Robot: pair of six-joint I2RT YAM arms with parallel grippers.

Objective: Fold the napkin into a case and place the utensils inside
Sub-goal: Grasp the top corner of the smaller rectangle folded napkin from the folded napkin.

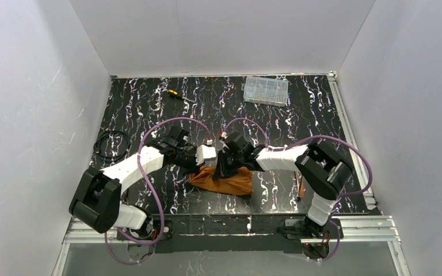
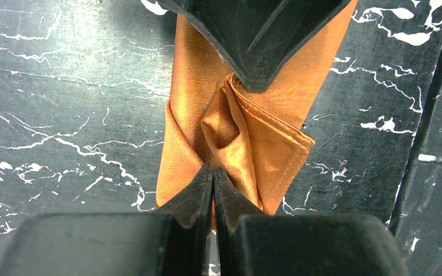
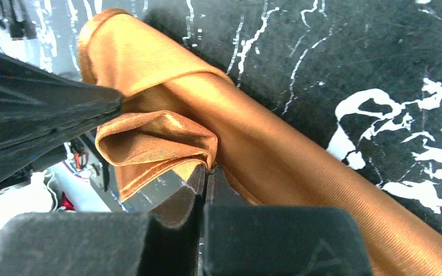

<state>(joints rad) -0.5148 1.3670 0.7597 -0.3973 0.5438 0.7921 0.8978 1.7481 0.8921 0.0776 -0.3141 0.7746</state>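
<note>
Black, white-veined table (image 1: 299,115) enclosed by plain white walls; the rust-orange napkin (image 1: 225,181), folded into a narrow layered strip, lies close to the middle of the near edge. Over it the left gripper (image 2: 213,172) and the right gripper (image 3: 206,172) meet tip to tip, each with its jaws pressed together on a loose fold of the cloth; a clear compartment box (image 1: 266,90) and a screwdriver (image 1: 176,95) sit by the far edge.

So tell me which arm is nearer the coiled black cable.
Left. The left arm passes just to the right of the cable. The right arm reaches in from the opposite side, beyond the napkin.
</note>
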